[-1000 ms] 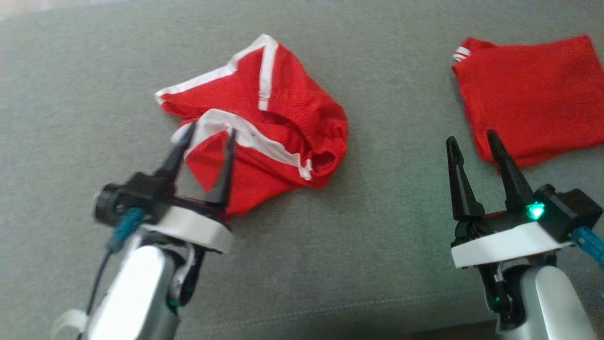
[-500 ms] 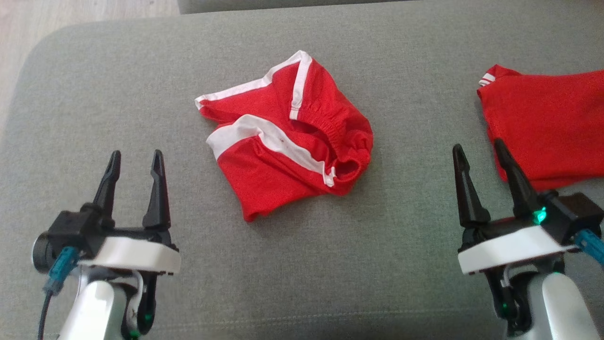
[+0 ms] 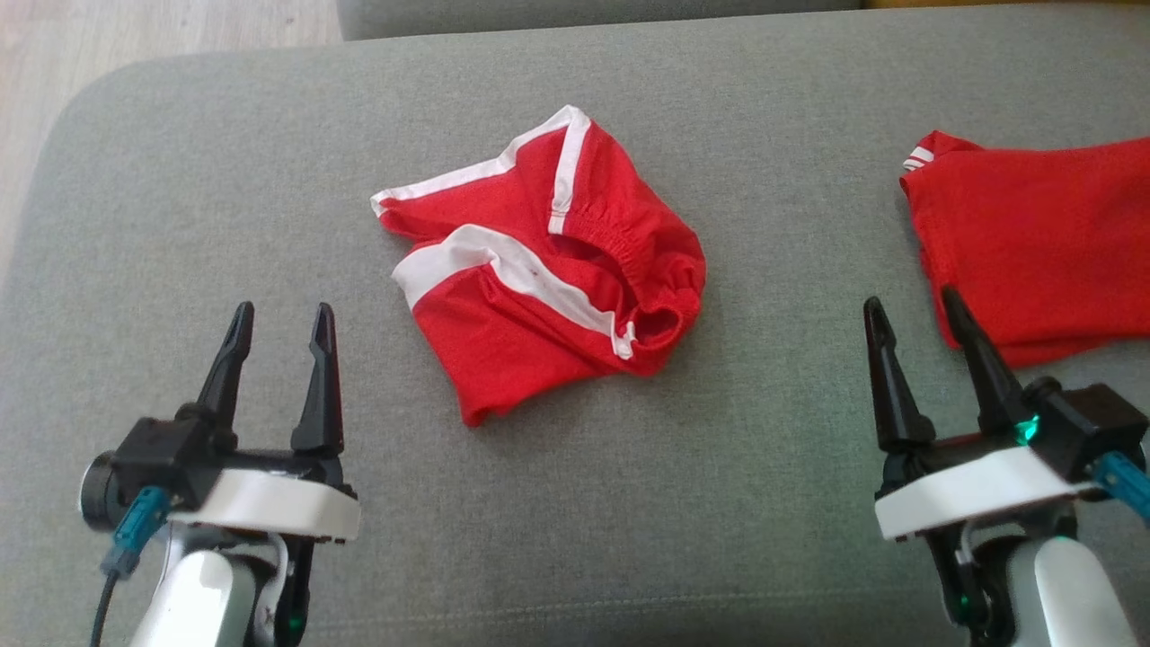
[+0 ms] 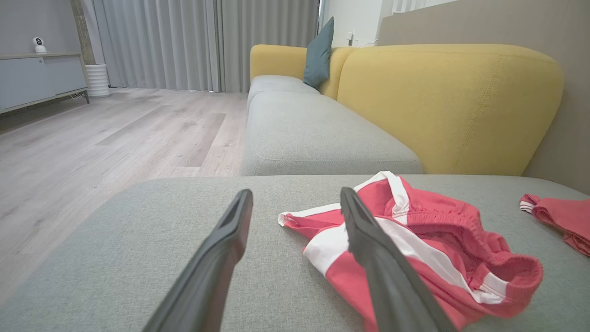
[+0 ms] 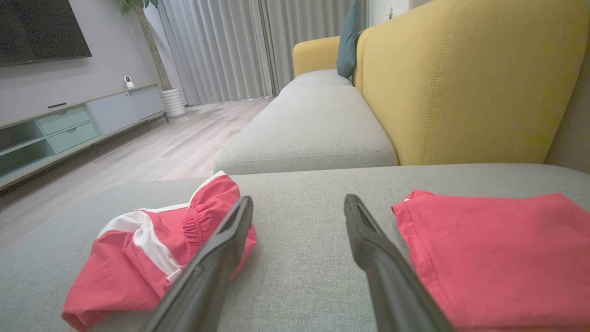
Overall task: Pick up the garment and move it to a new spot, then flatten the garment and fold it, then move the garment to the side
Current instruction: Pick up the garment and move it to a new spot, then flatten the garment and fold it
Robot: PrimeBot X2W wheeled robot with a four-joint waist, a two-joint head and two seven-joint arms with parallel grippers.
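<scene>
Soft, light and floppy, the crumpled red garment lies on the sofa cushion ahead-right of the empty, wide-spread left hand and ahead-left of the equally spread right hand, probably best pinched at its white-trimmed hem.

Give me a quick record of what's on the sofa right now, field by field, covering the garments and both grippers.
surface: grey fabric sofa cushion
task garment: crumpled red shorts with white trim, mid-cushion, not yet flattened or folded
other garment: folded red garment with a white-striped corner, lying flat to the robot's right
left gripper: open, empty, apart from the shorts on their left
right gripper: open, empty, by the folded garment's near corner
</scene>
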